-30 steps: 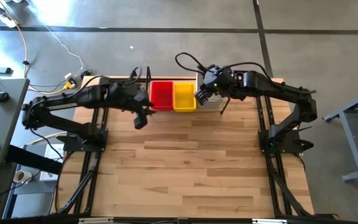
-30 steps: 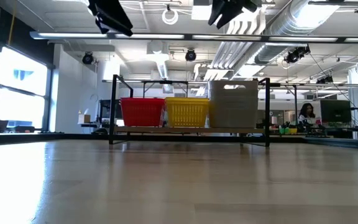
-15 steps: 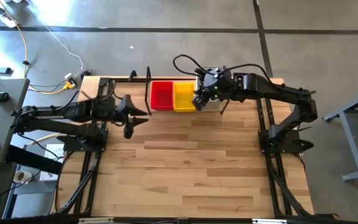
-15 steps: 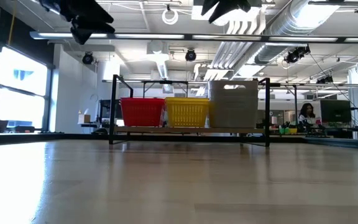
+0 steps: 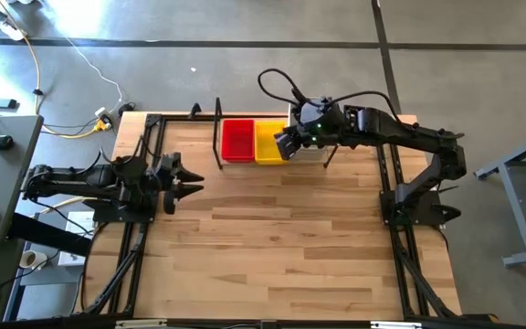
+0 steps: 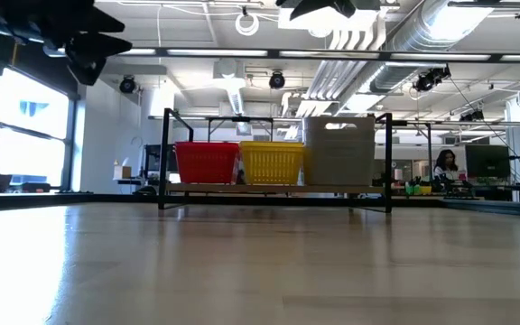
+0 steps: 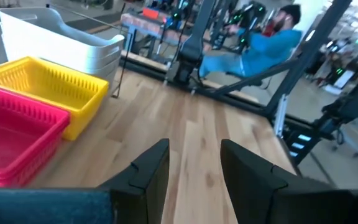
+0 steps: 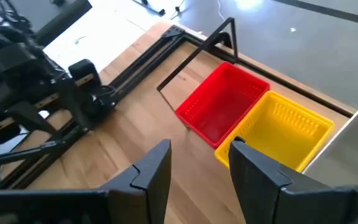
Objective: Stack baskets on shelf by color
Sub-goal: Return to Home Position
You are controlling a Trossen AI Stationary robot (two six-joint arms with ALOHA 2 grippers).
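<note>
**Right arm high over the shelf: mind the rims**

Well to the left of the shelf: left gripper, fingers spread apart, nothing between them. Little to fear on that side.

On the shelf, from its left end: red baskets, then yellow baskets just beside them, then grey-white baskets, the tallest stack, at the shelf's right end.

Well above the shelf's front edge, over the yellow and grey-white stacks: right gripper, fingers likewise apart and empty.

Main hazard, as judged from here: catching a flared rim if drawn back or swung sideways too low. Enough to skew a stack or drag these light baskets off the shelf. Safer to stay clear of the shelf while pulling away.

No brand, label or lettering legible on baskets, shelf or arms.
</note>
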